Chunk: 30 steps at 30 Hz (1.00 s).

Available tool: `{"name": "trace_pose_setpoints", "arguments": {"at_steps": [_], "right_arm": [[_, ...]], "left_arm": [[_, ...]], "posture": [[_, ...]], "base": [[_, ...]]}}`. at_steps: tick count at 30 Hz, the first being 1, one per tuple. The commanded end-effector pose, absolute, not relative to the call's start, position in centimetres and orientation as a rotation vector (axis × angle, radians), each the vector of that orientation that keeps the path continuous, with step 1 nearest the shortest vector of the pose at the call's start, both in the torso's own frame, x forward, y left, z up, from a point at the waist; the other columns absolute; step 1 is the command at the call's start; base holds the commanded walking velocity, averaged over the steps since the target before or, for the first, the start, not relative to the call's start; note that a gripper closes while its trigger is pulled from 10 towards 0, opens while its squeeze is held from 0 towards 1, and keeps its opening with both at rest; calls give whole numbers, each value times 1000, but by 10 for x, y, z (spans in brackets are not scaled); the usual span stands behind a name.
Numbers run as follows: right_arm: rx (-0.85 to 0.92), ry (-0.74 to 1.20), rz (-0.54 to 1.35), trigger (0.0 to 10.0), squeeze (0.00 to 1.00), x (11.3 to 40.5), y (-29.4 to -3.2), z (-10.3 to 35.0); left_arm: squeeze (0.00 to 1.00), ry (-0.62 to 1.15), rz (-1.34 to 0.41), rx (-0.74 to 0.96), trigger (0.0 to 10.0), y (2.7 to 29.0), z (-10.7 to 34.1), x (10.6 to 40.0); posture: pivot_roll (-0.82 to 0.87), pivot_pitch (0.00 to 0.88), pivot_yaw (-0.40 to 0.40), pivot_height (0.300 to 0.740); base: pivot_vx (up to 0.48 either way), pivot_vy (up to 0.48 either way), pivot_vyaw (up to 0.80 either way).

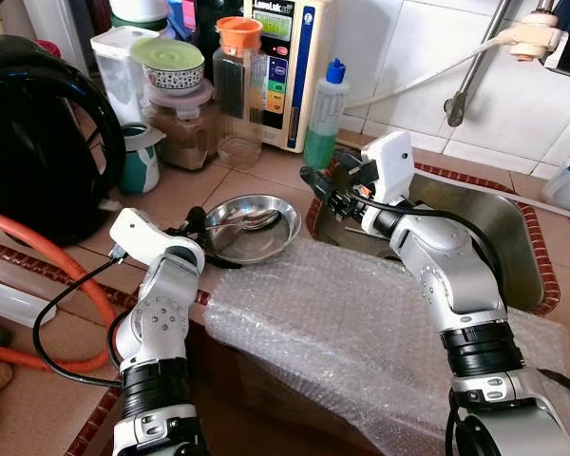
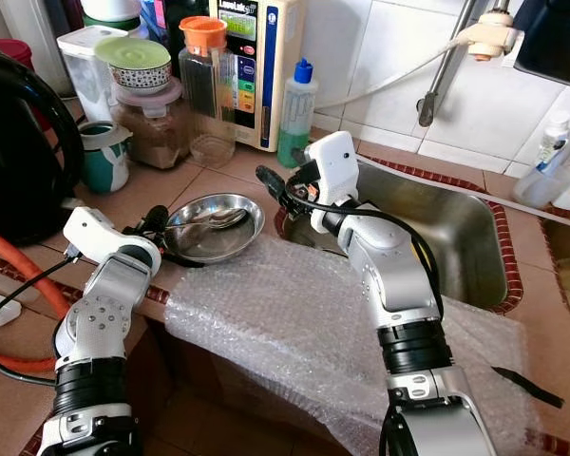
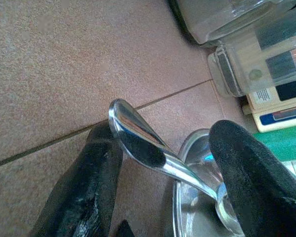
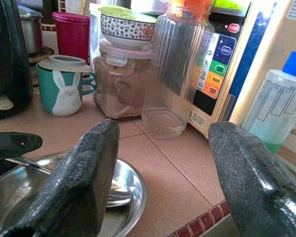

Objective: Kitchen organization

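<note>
Left tool [image 1: 192, 224] straddles the shiny steel spoon's [image 3: 153, 150] handle, fingers spread, not clamped; the spoon lies in the round steel dish [image 1: 283, 237] on the tiled counter [image 1: 180, 190]. Right tool [image 1: 315, 182] hovers open just beside the dish's rim. Behind stands a white appliance [image 1: 290, 71]; its label writing is too blurred to read.
</note>
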State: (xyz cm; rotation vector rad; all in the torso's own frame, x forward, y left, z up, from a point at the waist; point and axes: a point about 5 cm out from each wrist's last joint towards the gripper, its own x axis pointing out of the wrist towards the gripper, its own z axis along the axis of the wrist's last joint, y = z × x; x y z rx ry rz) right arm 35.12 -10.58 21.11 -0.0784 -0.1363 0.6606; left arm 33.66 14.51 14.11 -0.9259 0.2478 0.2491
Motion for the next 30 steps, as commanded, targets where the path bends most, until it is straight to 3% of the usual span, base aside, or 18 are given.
{"name": "trace_pose_setpoints", "arguments": {"at_steps": [1,30], "right_arm": [[-78,-148,651,10000,0,350,-109,214],[-78,-146,641,10000,0,349,-109,213]], "left_arm": [[0,236,221,-926,0,139,147,342],[0,182,210,-883,0,141,156,348]], "posture": [[116,0,-52,740],[133,2,-45,740]], "base": [[0,0,0],[0,0,0]]}}
